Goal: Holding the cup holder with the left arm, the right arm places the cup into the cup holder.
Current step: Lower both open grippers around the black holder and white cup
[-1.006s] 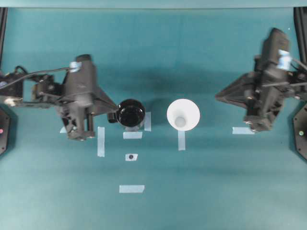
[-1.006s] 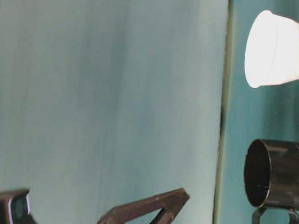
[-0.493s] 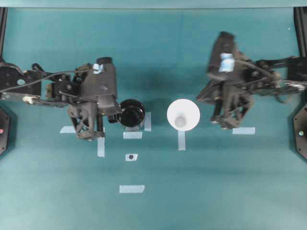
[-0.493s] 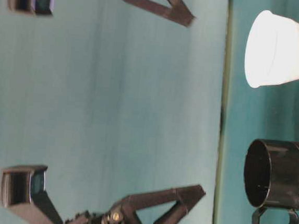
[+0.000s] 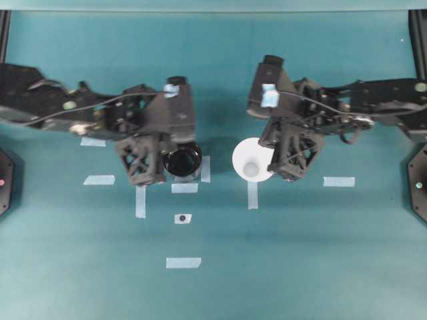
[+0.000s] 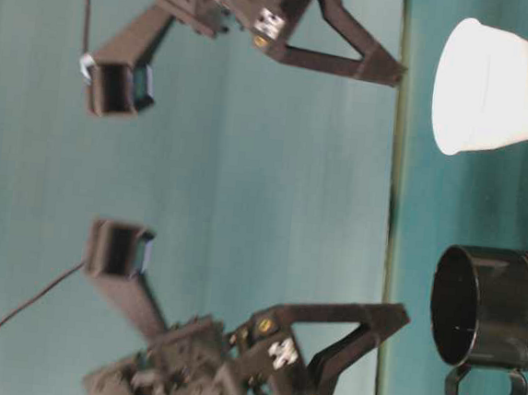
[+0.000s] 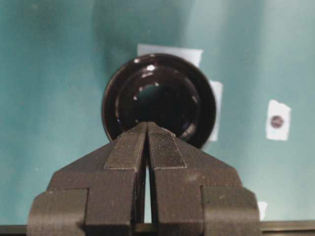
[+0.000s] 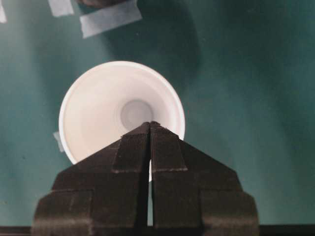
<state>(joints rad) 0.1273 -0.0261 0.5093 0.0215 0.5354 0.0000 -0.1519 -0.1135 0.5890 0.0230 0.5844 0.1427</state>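
While both grippers hang above their targets, neither has hold of anything. Nearest in the left wrist view, the left gripper (image 7: 147, 129) has its jaws pressed together, empty, tip over the near rim of the cup holder (image 7: 159, 98). The holder stands upright on the teal table (image 5: 300, 267), mouth up, tape marks (image 5: 185, 188) beside it, small side handle (image 6: 486, 387) visible in the table-level view.

Judgement: glossy hard plastic, stiff, probably slippery; it could skate when pushed, so pinching the wall or the handle looks safest once the jaws open.

Farther right, the right gripper (image 8: 150, 128) is likewise closed and empty, tip over the cup (image 8: 118, 108). The cup stands upright, wide rim up, well apart from the holder.

Judgement: thin, paper-like, very light, easily crushed or tipped. Take it by the rim wall with a gentle squeeze; a hard clamp would likely deform it. Both jaws must open first.
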